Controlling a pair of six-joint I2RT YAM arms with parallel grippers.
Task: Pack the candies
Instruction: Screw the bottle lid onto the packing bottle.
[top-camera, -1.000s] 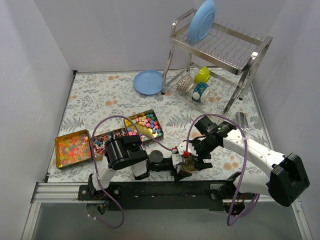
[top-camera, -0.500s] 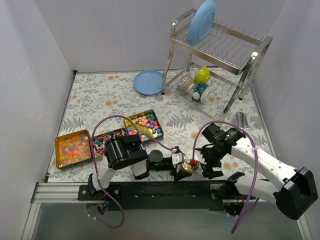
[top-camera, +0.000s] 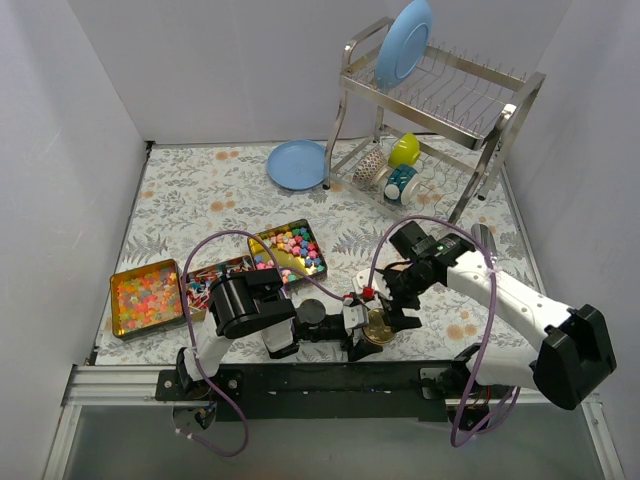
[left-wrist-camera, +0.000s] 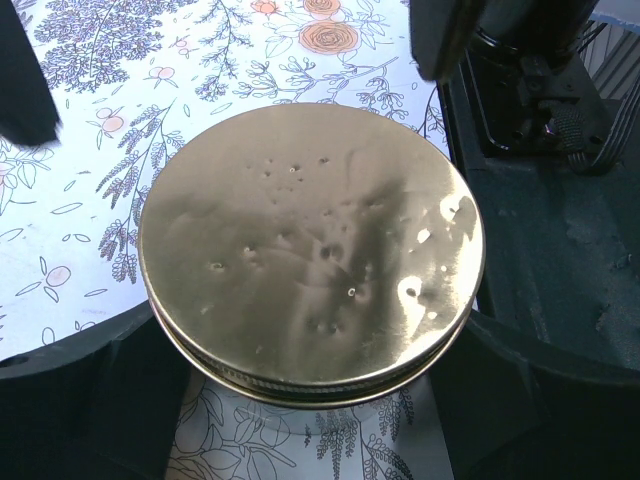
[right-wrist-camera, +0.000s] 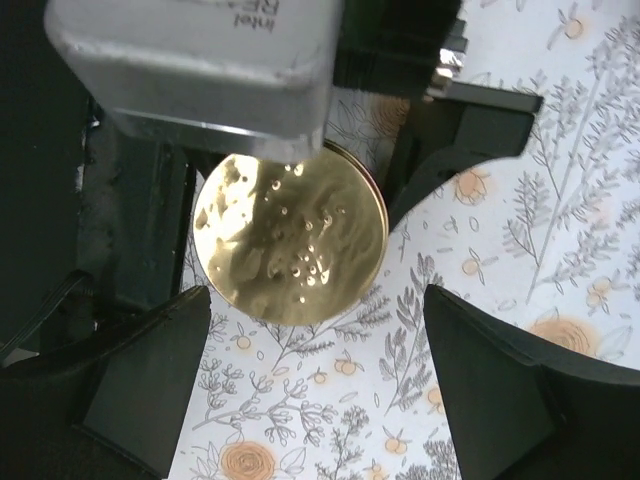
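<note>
Small bright candies fill an orange tin (top-camera: 147, 295) at the left, and a tin (top-camera: 290, 247) further right, and colourful paper clips a tin (top-camera: 213, 278) between them. A jar with a gold lid (top-camera: 377, 325) stands near the table's front edge. My left gripper (top-camera: 358, 325) is shut on the jar; in the left wrist view its black fingers (left-wrist-camera: 90, 400) press both sides under the lid (left-wrist-camera: 310, 240). My right gripper (top-camera: 396, 302) is open just behind and right of the lid. In the right wrist view its gripper (right-wrist-camera: 320, 390) is empty and spread wide over the cloth, just short of the lid (right-wrist-camera: 290, 235).
A metal dish rack (top-camera: 440, 100) stands at the back right with a blue plate (top-camera: 403, 40) on top and a yellow cup (top-camera: 404, 150) and mugs below. Another blue plate (top-camera: 297, 163) lies beside it. A metal cup (top-camera: 483, 238) lies by my right arm.
My right gripper left the lid, swung out to the right, and has come back beside the lid. The left gripper and the jar have stayed in place.
</note>
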